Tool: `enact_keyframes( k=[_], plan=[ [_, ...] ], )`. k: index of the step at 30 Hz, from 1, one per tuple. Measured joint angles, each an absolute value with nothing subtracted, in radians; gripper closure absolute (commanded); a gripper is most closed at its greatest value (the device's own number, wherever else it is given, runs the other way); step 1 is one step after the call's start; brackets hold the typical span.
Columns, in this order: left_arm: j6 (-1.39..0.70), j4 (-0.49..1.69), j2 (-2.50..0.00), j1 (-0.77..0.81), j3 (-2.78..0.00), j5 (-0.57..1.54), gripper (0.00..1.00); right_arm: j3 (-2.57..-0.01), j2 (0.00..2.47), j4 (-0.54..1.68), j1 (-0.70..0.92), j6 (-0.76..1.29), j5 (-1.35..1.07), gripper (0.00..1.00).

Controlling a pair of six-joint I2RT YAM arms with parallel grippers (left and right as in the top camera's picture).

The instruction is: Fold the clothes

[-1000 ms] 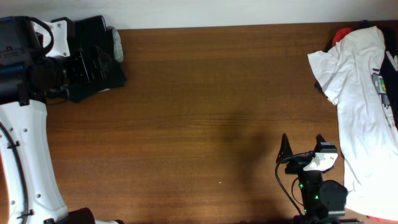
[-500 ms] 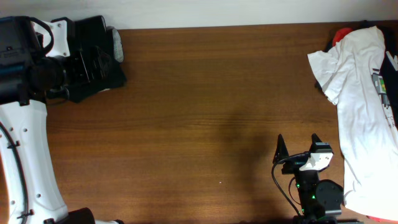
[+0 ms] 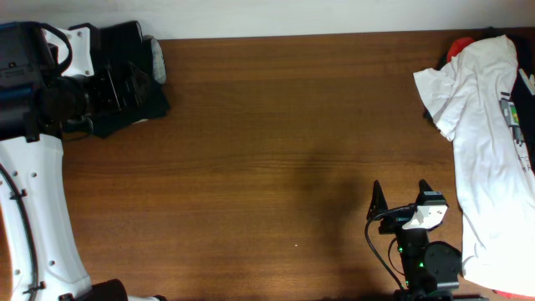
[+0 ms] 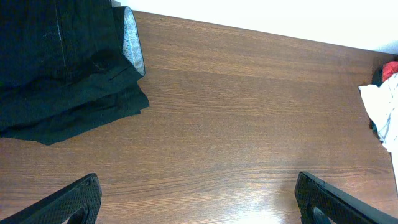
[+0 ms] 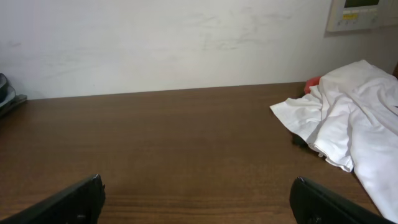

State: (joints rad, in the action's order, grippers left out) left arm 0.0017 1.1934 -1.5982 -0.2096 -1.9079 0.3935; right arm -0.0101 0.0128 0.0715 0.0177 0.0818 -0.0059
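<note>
Wood surface [image 3: 267,125], white wall behind. Black clothes [image 4: 56,68] at far-left corner, looks folded into a stack already (pretty much done imo). Left hand [image 4: 205,202] spread, empty, hovering beside it. Right hand [image 5: 202,202] spread too, empty. White T-shirt [image 3: 485,125] crumpled at right edge.

**A:** The left arm [image 3: 33,209] from above, what's it like?
**B:** A smooth white shell dotted with small dark screw holes. A thin black cable [image 3: 17,209] runs down one side, and the upper housing [image 3: 17,46] is dark blue and black.
**A:** And the left hand [image 4: 198,180]?
**B:** Its fingers [image 4: 68,202] are matt black with a fine grainy surface.
**A:** The right hand [image 3: 400,196]?
**B:** It has pointed black fingers [image 3: 378,199] with a white block [image 3: 426,213] behind them. A black wire [image 3: 370,238] loops off the side — and small green lights [image 3: 424,266] glow on the dark base.
</note>
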Motion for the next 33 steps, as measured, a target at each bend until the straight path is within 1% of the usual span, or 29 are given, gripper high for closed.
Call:
enact_keyframes(
  k=[4, 7, 10, 12, 14, 15, 16, 18, 19, 21, 23, 26, 27, 29, 33],
  plan=[
    [0.002, 1.198, -1.598, -0.208, -1.908, 0.39, 0.01, -0.01, 0.013, 0.072, 0.018, 0.082, -0.006, 0.01],
    [-0.001, 1.348, -1.565, -0.183, -1.907, 0.34, 0.01, -0.01, 0.012, 0.072, 0.018, 0.082, -0.006, 0.01],
    [-0.001, 1.432, -1.452, -0.145, -1.89, 0.308, 0.01, -0.01, 0.012, 0.072, 0.018, 0.081, -0.006, 0.01],
    [-0.001, 1.388, -1.322, -0.105, -1.809, 0.262, 0.01, -0.01, 0.011, 0.071, 0.018, 0.081, -0.006, 0.01],
    [-0.001, 1.209, -1.135, -0.065, -1.586, 0.22, 0.01, -0.01, 0.011, 0.073, 0.018, 0.081, -0.006, 0.01],
    [-0.001, 1.076, -1.035, -0.052, -1.44, 0.211, 0.01, -0.01, 0.011, 0.071, 0.018, 0.082, -0.006, 0.01],
    [-0.001, 0.983, -0.969, -0.046, -1.335, 0.21, 0.01, -0.01, 0.011, 0.072, 0.018, 0.081, -0.006, 0.01],
    [-0.001, 0.712, -0.793, -0.035, -1.026, 0.216, 0.01, -0.01, 0.011, 0.072, 0.018, 0.082, -0.006, 0.01],
    [-0.001, 0.676, -0.725, -0.034, -0.912, 0.221, 0.01, -0.01, 0.011, 0.073, 0.019, 0.083, -0.006, 0.01],
    [-0.001, 0.395, -0.571, -0.033, -0.673, 0.227, 0.01, -0.01, 0.011, 0.073, 0.019, 0.082, -0.006, 0.01],
    [-0.001, 0.2, -0.386, -0.033, -0.42, 0.227, 0.01, -0.01, 0.01, 0.073, 0.02, 0.082, -0.006, 0.01],
    [-0.001, -0.044, -0.294, -0.033, -0.231, 0.207, 0.01, -0.01, 0.011, 0.073, 0.02, 0.081, -0.006, 0.01],
    [-0.001, -0.109, -0.257, -0.033, -0.166, 0.202, 0.01, -0.01, 0.01, 0.073, 0.02, 0.081, -0.006, 0.01],
    [-0.001, -0.163, -0.197, -0.033, -0.08, 0.197, 0.01, -0.01, 0.01, 0.073, 0.02, 0.082, -0.006, 0.01],
    [-0.001, -0.147, -0.081, -0.033, -0.021, 0.189, 0.01, -0.01, 0.01, 0.073, 0.02, 0.081, -0.006, 0.01]
  ],
)
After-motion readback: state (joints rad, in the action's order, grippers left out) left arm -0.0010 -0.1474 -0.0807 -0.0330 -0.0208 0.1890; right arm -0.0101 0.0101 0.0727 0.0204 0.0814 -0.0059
